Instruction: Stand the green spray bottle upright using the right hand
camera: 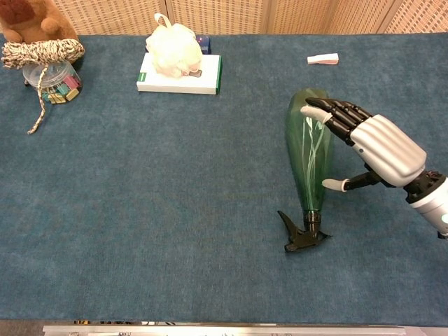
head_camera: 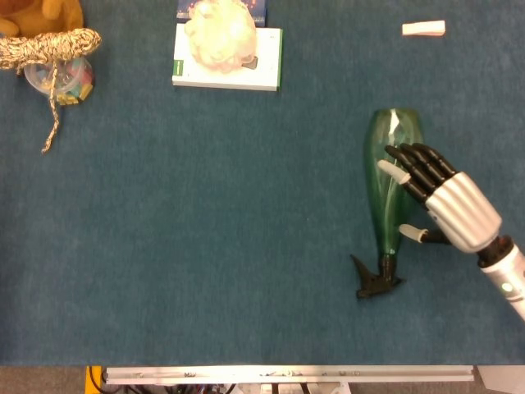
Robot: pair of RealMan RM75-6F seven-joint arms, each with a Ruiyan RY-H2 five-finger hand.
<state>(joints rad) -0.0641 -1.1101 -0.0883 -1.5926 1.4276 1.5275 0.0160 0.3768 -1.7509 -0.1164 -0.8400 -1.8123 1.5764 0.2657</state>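
The green spray bottle (head_camera: 380, 176) (camera: 303, 157) lies on its side on the blue table cloth at the right. Its wide base points away from me and its black trigger head (head_camera: 373, 279) (camera: 299, 234) points toward the front edge. My right hand (head_camera: 443, 197) (camera: 374, 143) is at the bottle's right side. Its fingers (camera: 332, 112) are stretched out over the upper body, and its thumb (camera: 334, 185) touches the lower body near the neck. The fingers are not closed around the bottle. My left hand shows in neither view.
At the back stands a white box (head_camera: 205, 74) (camera: 161, 80) with a pale bath sponge (head_camera: 220, 33) on it. A jar under a coil of rope (head_camera: 49, 45) (camera: 42, 52) sits at the back left. A small white block (head_camera: 423, 29) (camera: 323, 59) lies at the back right.
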